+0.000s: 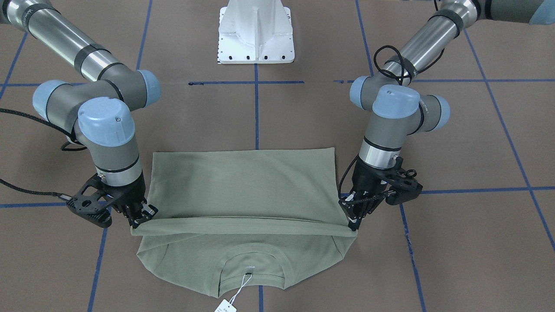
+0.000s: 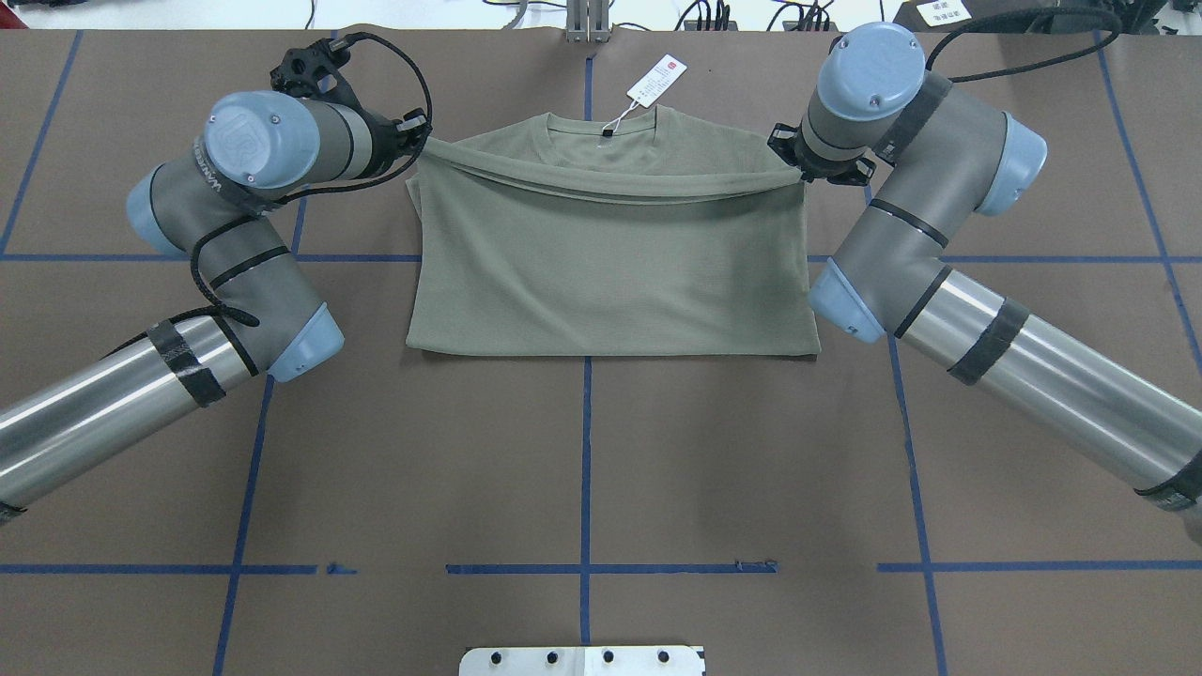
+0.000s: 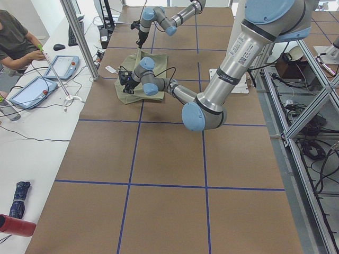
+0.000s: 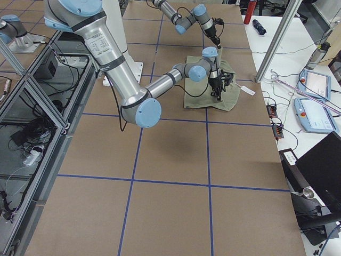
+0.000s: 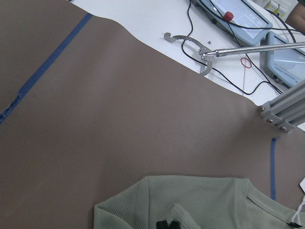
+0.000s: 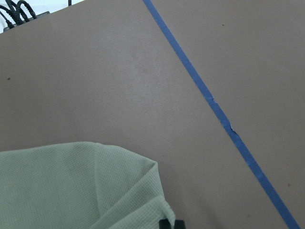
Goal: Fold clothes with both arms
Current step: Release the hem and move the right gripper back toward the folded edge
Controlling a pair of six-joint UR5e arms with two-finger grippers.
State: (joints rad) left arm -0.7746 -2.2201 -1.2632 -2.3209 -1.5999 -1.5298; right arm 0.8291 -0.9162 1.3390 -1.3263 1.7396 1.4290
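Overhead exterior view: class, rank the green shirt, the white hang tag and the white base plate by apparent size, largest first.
1. green shirt, by far the largest
2. base plate, though the frame's bottom edge cuts it, so only a strip shows
3. hang tag, clearly the smallest

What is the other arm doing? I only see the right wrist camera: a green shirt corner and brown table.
Observer: The left gripper is pinching the shirt's opposite corner, same folded-over edge.
Operator: Is mine holding on too?
Observer: Yes, the right gripper is shut on its corner.
Operator: Is the neck hole covered?
Observer: No, the ribbed neck and white hang tag lie uncovered past that edge.
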